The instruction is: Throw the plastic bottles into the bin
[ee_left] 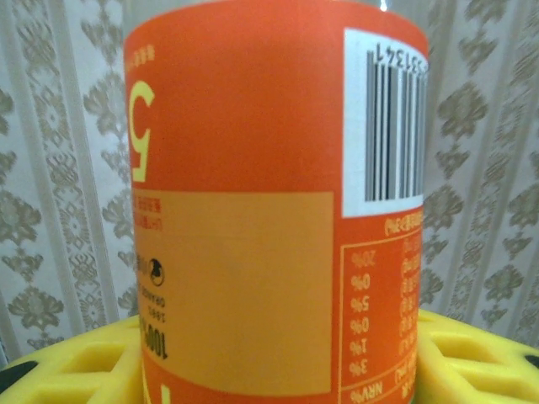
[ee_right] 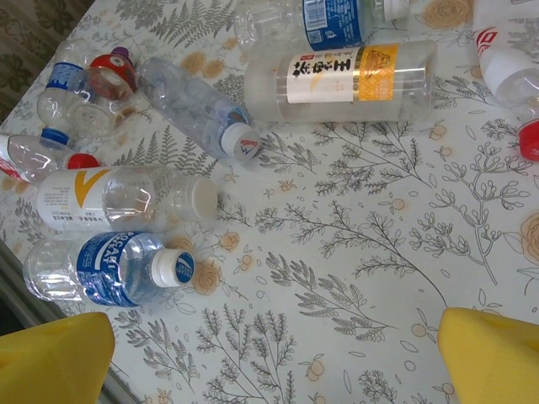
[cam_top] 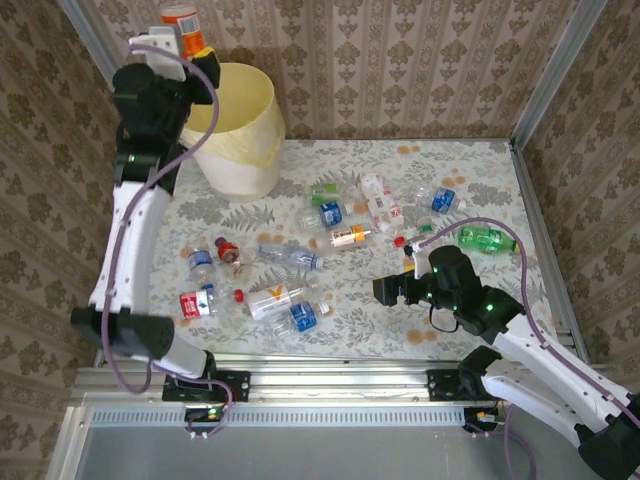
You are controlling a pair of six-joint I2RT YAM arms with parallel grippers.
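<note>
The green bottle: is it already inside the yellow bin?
No, the green bottle lies on its side on the table at the right, well apart from the bin at the far left.

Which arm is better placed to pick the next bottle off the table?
Right. The right gripper hangs open low over the table, close to the blue-labelled bottle and its neighbours. The left gripper is raised beside the bin, shut on an orange-labelled bottle it has yet to drop.
</note>
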